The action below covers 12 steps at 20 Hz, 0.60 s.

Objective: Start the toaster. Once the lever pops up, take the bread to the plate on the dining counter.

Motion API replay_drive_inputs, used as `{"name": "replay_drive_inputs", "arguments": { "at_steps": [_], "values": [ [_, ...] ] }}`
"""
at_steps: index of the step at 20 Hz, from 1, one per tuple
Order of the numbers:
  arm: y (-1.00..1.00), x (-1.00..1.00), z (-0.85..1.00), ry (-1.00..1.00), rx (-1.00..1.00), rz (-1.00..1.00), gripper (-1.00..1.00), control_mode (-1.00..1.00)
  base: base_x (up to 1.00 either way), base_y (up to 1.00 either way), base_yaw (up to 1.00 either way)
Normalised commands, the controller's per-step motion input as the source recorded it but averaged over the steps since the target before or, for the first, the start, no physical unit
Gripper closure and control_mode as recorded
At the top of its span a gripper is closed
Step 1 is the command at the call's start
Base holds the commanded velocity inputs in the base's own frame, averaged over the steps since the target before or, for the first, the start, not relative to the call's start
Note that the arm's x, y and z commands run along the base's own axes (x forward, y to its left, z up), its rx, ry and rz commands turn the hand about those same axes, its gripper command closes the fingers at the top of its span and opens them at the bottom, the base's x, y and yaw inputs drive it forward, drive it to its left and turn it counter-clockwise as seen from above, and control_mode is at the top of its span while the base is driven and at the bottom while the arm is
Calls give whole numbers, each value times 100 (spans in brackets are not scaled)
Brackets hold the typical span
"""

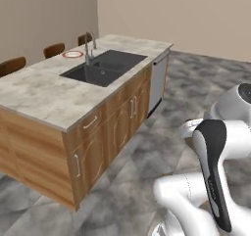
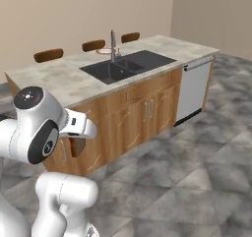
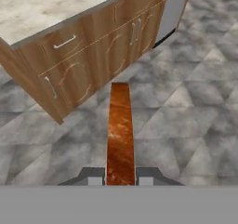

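Note:
My gripper (image 3: pixel 120 181) is shut on the bread (image 3: pixel 120 130), a brown slice seen edge-on that sticks out ahead of the fingertips over the grey tiled floor. The dining counter (image 1: pixel 39 93) (image 2: pixel 59 78) (image 3: pixel 28 9) stands ahead, a long island with a pale marbled top and wooden fronts. The plate (image 1: pixel 72 54) (image 2: pixel 105 50), white with a red rim, lies on the island's far side behind the faucet, well away from my hand. The toaster is out of view.
A dark sink (image 1: pixel 103 68) (image 2: pixel 125 66) with a tall faucet (image 1: pixel 88 46) (image 2: pixel 112 44) is set in the island top. A silver dishwasher front (image 1: pixel 158 81) (image 2: pixel 193 91) closes its end. Brown chairs (image 1: pixel 54 50) (image 2: pixel 48 55) line the far side. Grey floor (image 2: pixel 197 172) lies open in front.

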Motion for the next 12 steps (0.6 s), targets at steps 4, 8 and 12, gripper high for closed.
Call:
{"name": "replay_drive_inputs", "arguments": {
  "at_steps": [4, 8, 12],
  "values": [
    [0, 0, 0, 0, 0, 0, 100, 100, 19, 100, 7],
    [0, 0, 0, 0, 0, 0, 100, 100, 49, 100, -5],
    [0, 0, 0, 0, 0, 0, 100, 100, 45, 100, -11]
  ]
}}
